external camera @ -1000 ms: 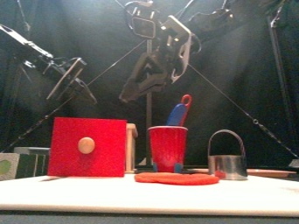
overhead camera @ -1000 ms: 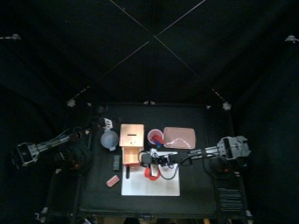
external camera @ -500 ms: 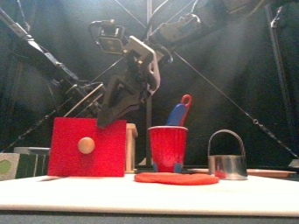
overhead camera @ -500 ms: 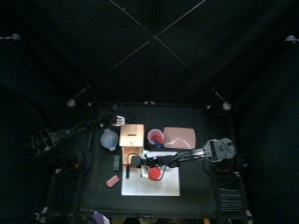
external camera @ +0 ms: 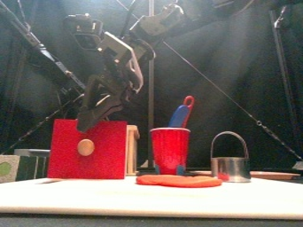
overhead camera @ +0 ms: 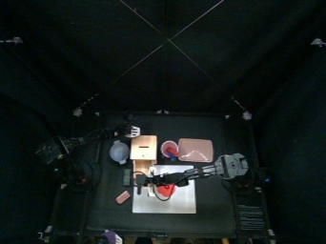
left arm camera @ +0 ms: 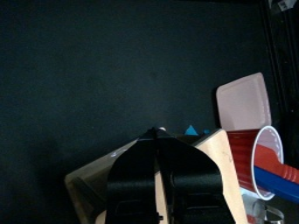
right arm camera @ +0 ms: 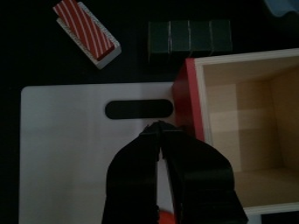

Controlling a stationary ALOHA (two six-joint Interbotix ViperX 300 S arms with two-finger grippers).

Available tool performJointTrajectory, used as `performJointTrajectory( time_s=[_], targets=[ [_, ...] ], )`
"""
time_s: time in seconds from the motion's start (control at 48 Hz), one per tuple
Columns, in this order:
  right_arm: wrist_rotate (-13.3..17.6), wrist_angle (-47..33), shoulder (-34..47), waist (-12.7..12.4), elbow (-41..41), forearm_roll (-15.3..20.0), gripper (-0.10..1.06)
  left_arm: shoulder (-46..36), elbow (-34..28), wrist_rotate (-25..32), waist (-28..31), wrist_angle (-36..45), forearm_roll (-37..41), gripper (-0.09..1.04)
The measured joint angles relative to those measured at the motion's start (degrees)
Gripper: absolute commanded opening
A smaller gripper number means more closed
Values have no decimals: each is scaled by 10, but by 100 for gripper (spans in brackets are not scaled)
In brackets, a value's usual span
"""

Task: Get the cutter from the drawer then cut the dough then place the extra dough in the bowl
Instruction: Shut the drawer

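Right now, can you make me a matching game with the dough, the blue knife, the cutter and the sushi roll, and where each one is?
Things:
1. dough
2. blue knife
3. cutter
4. sushi roll

Places:
A. standing in the red cup
B. on the black table, off the white board
C. lying flat on the white board
D. standing upright, right of the dough in the front view

Pairs: 1-C, 2-A, 3-D, 4-B.
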Motion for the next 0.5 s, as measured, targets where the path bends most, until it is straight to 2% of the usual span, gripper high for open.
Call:
performJointTrajectory(
  time_s=[0.25,0.5],
  targets=[
    [1,15,5,-3,-18,-15,35,0,4,-1,0,1,1,31],
    [1,47,14,-18,-38,-35,35,0,4,-1,0,1,1,31]
  ],
)
